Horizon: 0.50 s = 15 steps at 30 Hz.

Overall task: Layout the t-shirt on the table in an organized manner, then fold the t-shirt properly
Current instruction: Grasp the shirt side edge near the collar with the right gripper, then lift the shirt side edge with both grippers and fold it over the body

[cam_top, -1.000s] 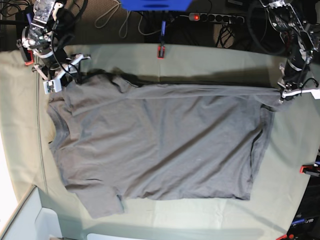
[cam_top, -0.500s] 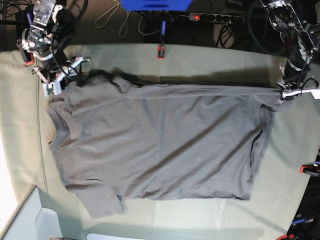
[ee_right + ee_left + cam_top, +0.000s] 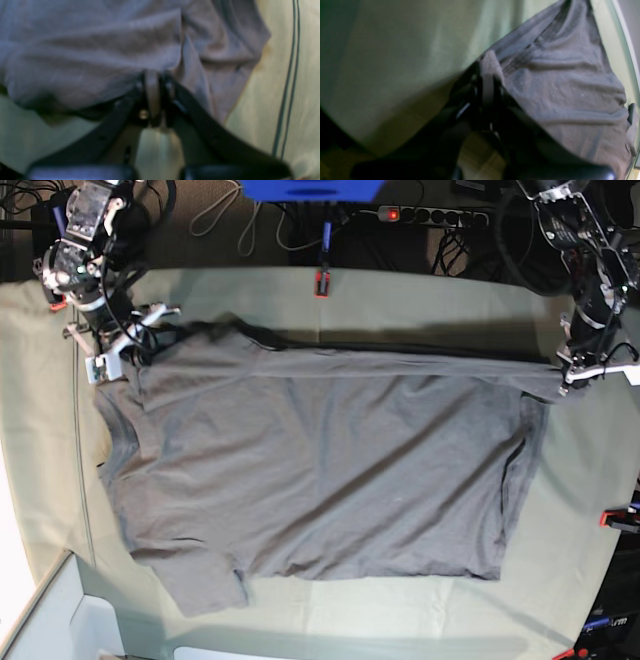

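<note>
The grey t-shirt [image 3: 320,470] lies spread across the table [image 3: 420,310], neck at the left and hem at the right. My right gripper [image 3: 130,345] sits at the shirt's far left shoulder. In the right wrist view this gripper [image 3: 152,83] is shut on a fold of the grey t-shirt [image 3: 87,50]. At the far right hem corner, my left gripper [image 3: 568,375] holds the stretched far edge. The left wrist view shows that gripper [image 3: 488,82] shut on a pinch of the t-shirt [image 3: 565,100], with the green table [image 3: 395,62] cloth behind.
Red clamps [image 3: 321,283] [image 3: 615,518] grip the table's far and right edges. A power strip [image 3: 430,216] and cables lie beyond the far edge. A white box [image 3: 60,620] stands at the near left corner. Two thin dark stripes of the table cloth run past the shirt's left end.
My right gripper has gone from open to shut on the shirt's far left shoulder and shifted slightly. The left gripper still holds the hem corner in the same place.
</note>
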Each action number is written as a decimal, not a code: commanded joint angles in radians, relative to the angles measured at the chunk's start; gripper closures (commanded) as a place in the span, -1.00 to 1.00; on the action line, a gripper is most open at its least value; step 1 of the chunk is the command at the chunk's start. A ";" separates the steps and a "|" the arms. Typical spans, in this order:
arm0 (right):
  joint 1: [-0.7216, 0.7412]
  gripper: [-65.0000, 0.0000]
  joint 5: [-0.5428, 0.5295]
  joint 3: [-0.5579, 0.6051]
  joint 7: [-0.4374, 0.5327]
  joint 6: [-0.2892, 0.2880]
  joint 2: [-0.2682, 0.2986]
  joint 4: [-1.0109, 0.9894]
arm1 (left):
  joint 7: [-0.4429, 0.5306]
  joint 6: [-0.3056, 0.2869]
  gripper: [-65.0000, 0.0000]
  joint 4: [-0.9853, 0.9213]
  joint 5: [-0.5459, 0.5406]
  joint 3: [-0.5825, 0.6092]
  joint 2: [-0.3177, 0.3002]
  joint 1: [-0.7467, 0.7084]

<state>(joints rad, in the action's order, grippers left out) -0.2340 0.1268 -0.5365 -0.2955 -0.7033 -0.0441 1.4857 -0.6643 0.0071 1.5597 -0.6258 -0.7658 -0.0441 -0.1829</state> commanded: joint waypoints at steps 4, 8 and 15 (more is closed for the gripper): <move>-0.051 1.00 -0.020 -0.004 0.025 0.005 0.025 0.059 | 0.016 -0.005 1.00 0.026 -0.007 -0.005 -0.012 0.006; -0.127 1.00 -0.022 -0.004 0.031 0.005 0.023 0.140 | 0.016 -0.005 1.00 0.031 -0.007 -0.007 -0.013 0.001; -0.287 1.00 -0.046 -0.004 0.025 0.005 0.010 0.292 | 0.016 -0.005 1.00 0.109 -0.007 -0.008 -0.018 -0.054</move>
<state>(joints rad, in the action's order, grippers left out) -0.5137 0.0925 -0.5365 -0.2874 -0.7036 -0.0341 1.7622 -0.6704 0.0074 1.6478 -0.6273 -0.7689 -0.0498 -0.2386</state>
